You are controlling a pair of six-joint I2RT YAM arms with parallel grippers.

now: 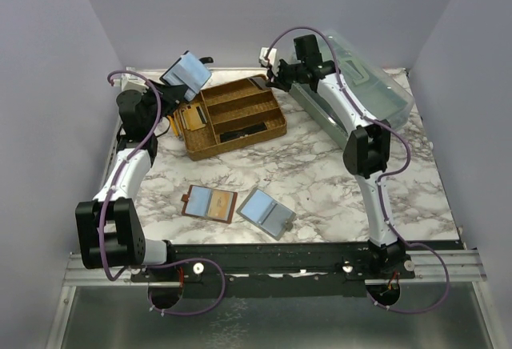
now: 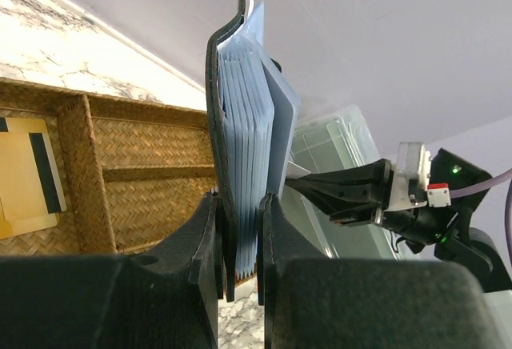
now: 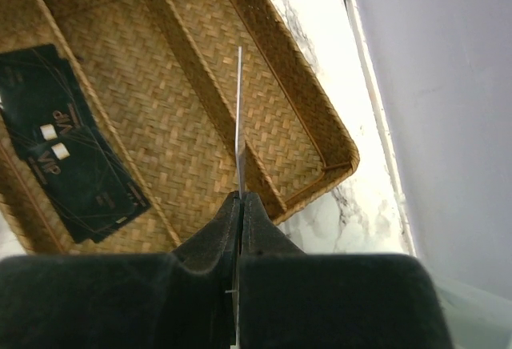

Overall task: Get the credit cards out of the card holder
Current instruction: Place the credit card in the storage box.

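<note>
My left gripper (image 2: 240, 241) is shut on the lower edge of the card holder (image 2: 244, 117), a black wallet held upright with its blue-grey pockets fanned open. In the top view the card holder (image 1: 186, 73) hangs above the back left corner of the wicker tray (image 1: 276, 129). My right gripper (image 3: 240, 198) is shut on one thin pale credit card (image 3: 239, 117), seen edge-on and standing straight up from the fingertips over the tray's far compartment. The right gripper (image 1: 274, 70) sits just right of the holder and apart from it.
Black VIP cards (image 3: 72, 165) lie in one compartment of the wicker tray (image 3: 308, 113) and gold-tan cards (image 2: 28, 177) in another. A brown holder (image 1: 210, 203) and a grey holder (image 1: 266, 211) lie open on the marble top. A clear plastic bin (image 1: 372, 85) stands at the back right.
</note>
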